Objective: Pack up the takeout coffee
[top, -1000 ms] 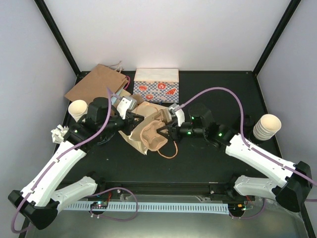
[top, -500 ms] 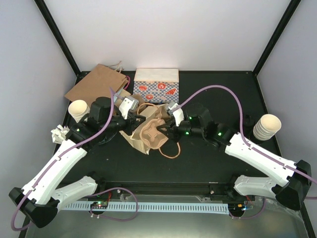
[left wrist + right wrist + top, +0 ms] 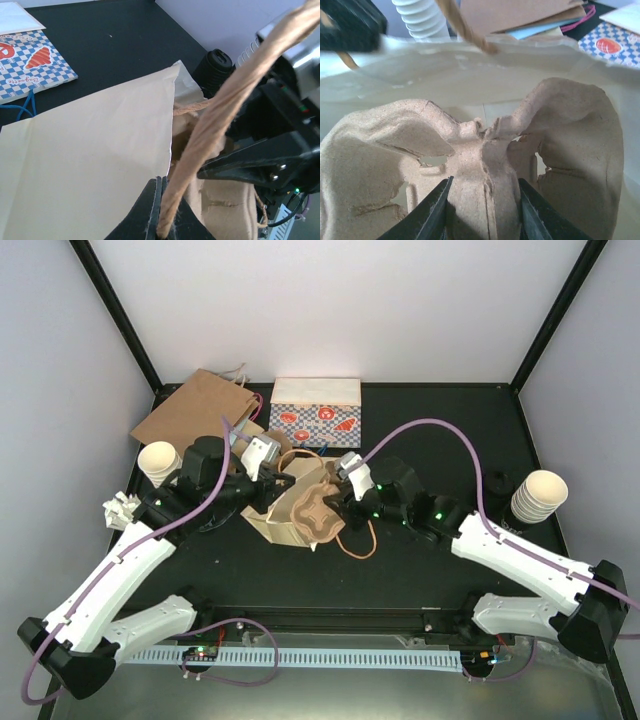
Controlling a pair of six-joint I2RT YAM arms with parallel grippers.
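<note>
1. The two arms reach from the near edge of the black table (image 3: pixel 400 570) toward its middle, where they meet at a pale paper bag (image 3: pixel 272 527) standing with its mouth open upward.
2. One twisted-paper handle loop (image 3: pixel 358 545) of this bag hangs in the air at the near right of the mouth.
3. The right gripper (image 3: pixel 484 205) is clamped on the central ridge of a brown cardboard cup carrier (image 3: pixel 570 140), which sits partly inside the bag's mouth.
4. The left gripper (image 3: pixel 162 210) is closed tight on the bag's other handle (image 3: pixel 225 95), which runs taut up and to the right from the jaws.
5. The takeout coffee, a black lidded cup, stands on the right side of the table, near the stack of cream cups.
6. A crumpled white scrap (image 3: pixel 118 508) and a cream cup (image 3: pixel 158 460) sit at the left edge, and a stack of cream cups (image 3: pixel 540 495) stands at the right edge.
7. Farther back lie a flat brown paper bag (image 3: pixel 190 410) on the left and, just right of it, a blue-and-white checked bag (image 3: pixel 315 415).
</note>
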